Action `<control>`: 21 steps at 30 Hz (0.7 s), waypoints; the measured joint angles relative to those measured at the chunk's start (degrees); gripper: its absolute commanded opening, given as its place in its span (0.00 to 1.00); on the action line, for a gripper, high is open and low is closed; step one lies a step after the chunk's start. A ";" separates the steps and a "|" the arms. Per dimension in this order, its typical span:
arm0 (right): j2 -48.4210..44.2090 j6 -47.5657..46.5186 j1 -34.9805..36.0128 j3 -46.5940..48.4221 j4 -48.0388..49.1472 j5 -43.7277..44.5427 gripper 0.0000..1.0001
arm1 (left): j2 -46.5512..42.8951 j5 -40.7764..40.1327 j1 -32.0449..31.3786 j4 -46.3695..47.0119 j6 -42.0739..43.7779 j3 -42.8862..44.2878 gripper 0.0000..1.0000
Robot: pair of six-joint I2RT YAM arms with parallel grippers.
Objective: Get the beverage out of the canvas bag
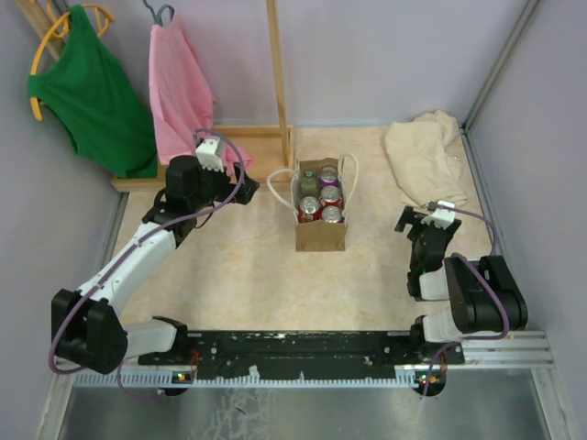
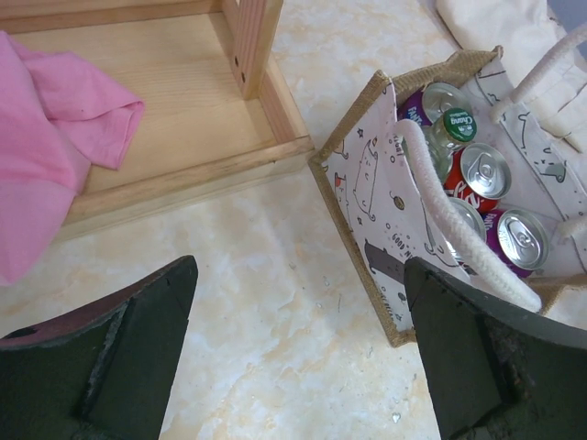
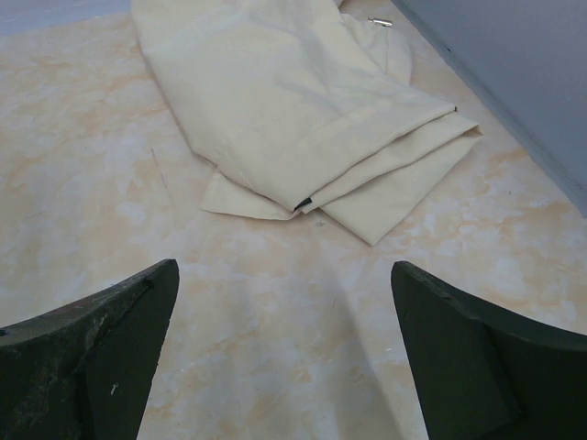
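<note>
Cans (image 2: 484, 170) in canvas bag (image 2: 365, 188) show from left wrist, not right; left claw (image 2: 298, 353), right claw (image 3: 284, 353) released.

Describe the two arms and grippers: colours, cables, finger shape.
Left arm and right arm alike: white link shells, black joint housings, a purple cable looping along each, a white camera block at the wrist. The left gripper and right gripper have broad, dark, scuffed, wedge-shaped fingers.

The canvas bag (image 1: 321, 236) is open at the top, and its white handles (image 2: 459, 229) stand clear of the cans (image 1: 330, 198). The table (image 1: 238, 275) is free at its 3, 6 and 9 o'clock. A wooden rack (image 1: 261, 151) stands at 10, and a beige cloth (image 1: 424, 160) at 2.
</note>
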 measured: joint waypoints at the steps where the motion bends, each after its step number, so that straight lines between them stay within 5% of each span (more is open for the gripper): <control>1: 0.00 0.00 0.00 0.00 0.00 -0.02 0.99 | -0.68 0.00 0.00 -0.02 -0.11 -0.33 1.00; 12: 0.00 0.00 0.00 0.00 0.00 -0.02 0.99 | -3.02 0.20 0.00 -2.56 -0.22 -0.55 1.00; 21: 0.00 0.00 0.00 0.00 0.00 -0.02 0.99 | -2.45 9.05 0.00 -2.40 -0.22 0.50 1.00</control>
